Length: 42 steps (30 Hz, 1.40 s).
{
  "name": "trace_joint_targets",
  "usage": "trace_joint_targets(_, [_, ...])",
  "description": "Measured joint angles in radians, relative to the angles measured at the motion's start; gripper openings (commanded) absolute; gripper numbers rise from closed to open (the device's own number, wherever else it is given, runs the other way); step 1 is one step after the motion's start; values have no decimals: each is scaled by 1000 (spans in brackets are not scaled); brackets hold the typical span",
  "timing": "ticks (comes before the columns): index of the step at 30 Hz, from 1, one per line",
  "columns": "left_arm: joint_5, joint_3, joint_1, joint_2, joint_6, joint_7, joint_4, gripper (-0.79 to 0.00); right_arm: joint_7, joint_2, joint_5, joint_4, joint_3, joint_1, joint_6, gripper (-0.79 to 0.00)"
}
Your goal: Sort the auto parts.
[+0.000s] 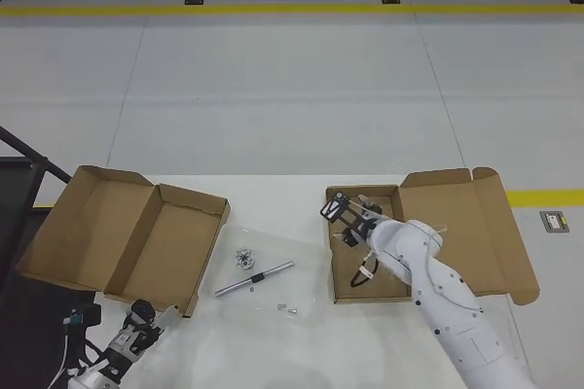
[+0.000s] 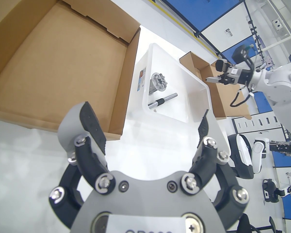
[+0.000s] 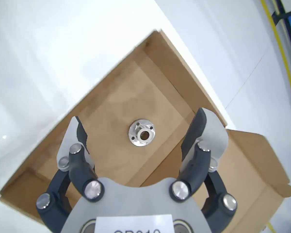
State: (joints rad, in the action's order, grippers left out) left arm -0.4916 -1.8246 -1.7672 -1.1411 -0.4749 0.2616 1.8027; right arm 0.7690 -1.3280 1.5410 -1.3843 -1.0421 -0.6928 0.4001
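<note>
One flange [image 3: 141, 135] mid-box [image 3: 111, 107]; right tool [image 3: 140, 117] above

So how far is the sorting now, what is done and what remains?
Done: one flange lies in the right box. In hand: nothing. The right gripper hangs open over that flange, and the left gripper is open near the left box, which holds no part. Left: a hub and a rod lie in the tray.
</note>
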Motion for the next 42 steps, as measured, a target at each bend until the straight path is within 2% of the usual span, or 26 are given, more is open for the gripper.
trace_joint_targets(3, [0,0,0,0,0,0,0,0,60,6,10,-178,10,-58,47,0])
trace_joint_targets(6, [0,0,0,0,0,0,0,0,87,3,-6,-256,44,-66,103,0])
trace_joint_targets(11, [0,0,0,0,0,0,0,0,81,-19,-78,-212,132,-10,184,0])
trace_joint_targets(14, [0,0,0,0,0,0,0,0,116,-32,-65,-166,183,30,185,0])
trace_joint_targets(23, [0,0,0,0,0,0,0,0,117,-32,-63,-166,182,30,182,0])
trace_joint_targets(26, [0,0,0,0,0,0,0,0,74,-31,-56,-167,196,9,201,0])
trace_joint_targets(27, [0,0,0,0,0,0,0,0,66,-32,-55,-160,203,8,215,-34])
trace_joint_targets(28, [0,0,0,0,0,0,0,0,66,-35,-57,-150,212,12,224,-163])
trace_joint_targets(29, [0,0,0,0,0,0,0,0,68,-40,-66,-139,228,19,233,-249])
trace_joint_targets(30, [0,0,0,0,0,0,0,0,70,-44,-74,-129,242,27,240,-317])
trace_joint_targets(31, [0,0,0,0,0,0,0,0,74,-50,-80,-117,256,37,244,-348])
trace_joint_targets(33, [0,0,0,0,0,0,0,0,89,-63,-98,-88,291,61,252,-345])
trace_joint_targets(34, [0,0,0,0,0,0,0,0,98,-69,-109,-73,305,71,255,-394])
trace_joint_targets(37, [0,0,0,0,0,0,0,0,145,-90,-160,-17,344,103,256,-422])
trace_joint_targets(42, [0,0,0,0,0,0,0,0,197,-124,-253,79,397,148,267,-431])
